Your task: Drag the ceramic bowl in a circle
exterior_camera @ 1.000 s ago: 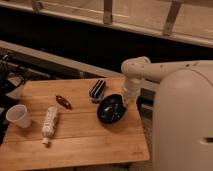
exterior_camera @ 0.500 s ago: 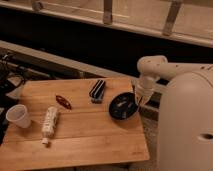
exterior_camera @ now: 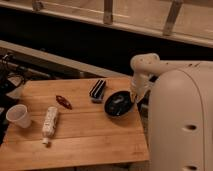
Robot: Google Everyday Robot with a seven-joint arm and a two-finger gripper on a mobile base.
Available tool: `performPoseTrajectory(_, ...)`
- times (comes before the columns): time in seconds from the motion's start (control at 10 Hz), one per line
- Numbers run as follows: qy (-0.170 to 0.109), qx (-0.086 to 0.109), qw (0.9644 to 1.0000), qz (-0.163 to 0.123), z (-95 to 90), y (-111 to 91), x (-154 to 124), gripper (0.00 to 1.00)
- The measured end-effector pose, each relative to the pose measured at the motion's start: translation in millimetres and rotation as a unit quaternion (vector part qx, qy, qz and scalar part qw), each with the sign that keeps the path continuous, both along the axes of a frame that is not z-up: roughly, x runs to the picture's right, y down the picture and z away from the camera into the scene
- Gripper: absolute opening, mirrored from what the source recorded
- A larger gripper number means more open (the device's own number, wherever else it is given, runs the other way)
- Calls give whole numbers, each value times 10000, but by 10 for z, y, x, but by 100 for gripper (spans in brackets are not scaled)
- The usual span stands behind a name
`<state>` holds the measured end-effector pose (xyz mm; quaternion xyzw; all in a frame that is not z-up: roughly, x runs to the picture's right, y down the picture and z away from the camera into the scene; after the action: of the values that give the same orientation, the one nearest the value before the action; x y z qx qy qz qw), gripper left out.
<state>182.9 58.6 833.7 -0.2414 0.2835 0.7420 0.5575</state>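
The ceramic bowl is a round glossy black bowl with pale glints inside. It is held in the air near the right edge of the wooden table, just right of the black ribbed block. My gripper hangs from the white arm and reaches down onto the bowl's right rim.
A white cup stands at the table's left edge. A white bottle lies beside it. A small dark red object lies mid-table. My white body fills the right side. A dark counter and railing run behind.
The bowl has moved right and then slightly back toward the far right corner of the table, with the gripper moving along with it. The other things have not moved.
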Motion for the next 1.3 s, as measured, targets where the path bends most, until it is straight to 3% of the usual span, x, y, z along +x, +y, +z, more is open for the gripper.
performPoseTrajectory(0.3, 94, 69, 9998, 139, 222, -228, 72, 0)
performPoseTrajectory(0.6, -102, 139, 9995, 278, 360, -363, 50, 0)
performPoseTrajectory(0.9, -527, 15, 9983, 234, 502, -229, -326, 0)
performPoseTrajectory(1.1, -920, -176, 9956, 65, 630, 30, -659, 0)
performPoseTrajectory(1.3, -1105, -351, 9932, -100, 633, 271, -796, 0)
